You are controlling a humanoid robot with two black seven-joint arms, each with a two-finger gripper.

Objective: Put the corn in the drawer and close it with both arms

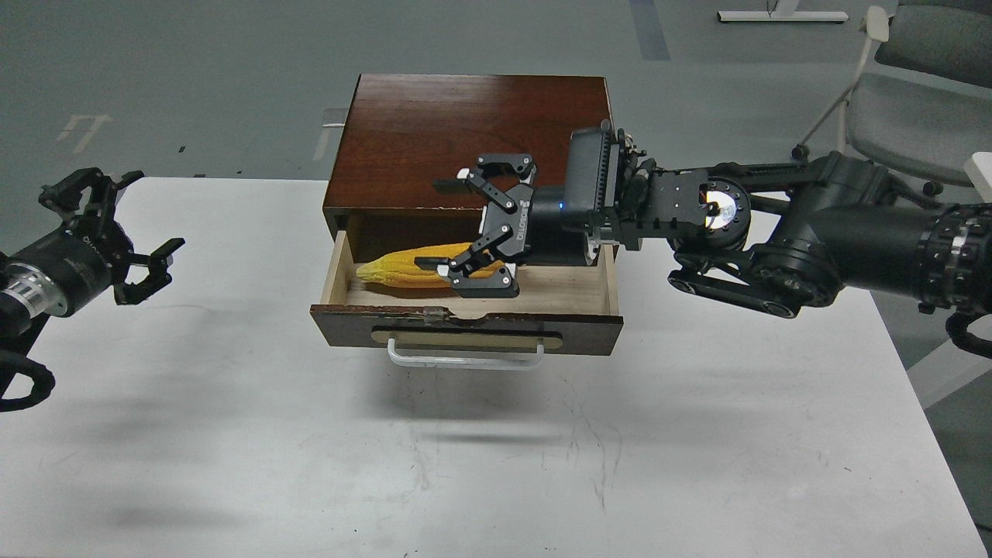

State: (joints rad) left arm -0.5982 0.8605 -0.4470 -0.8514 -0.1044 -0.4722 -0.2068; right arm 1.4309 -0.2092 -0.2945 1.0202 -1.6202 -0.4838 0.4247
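Observation:
The yellow corn (pixel 399 269) lies in the open drawer (pixel 589 324), tapered end to the left, on the pale wood floor. My right gripper (pixel 453 229) is open just above the corn's right end; its lower finger overlaps the cob, and I cannot tell whether it touches. The drawer sticks out of the dark brown cabinet (pixel 465 139), with its white bar handle (pixel 465 361) toward me. My left gripper (pixel 151 213) is open and empty, hovering over the table's left edge, well left of the drawer.
The cabinet stands at the back middle of the white table (pixel 496 465). A grey chair (pixel 907 101) stands off the table at the back right. My right arm (pixel 814 240) reaches across the table's right side.

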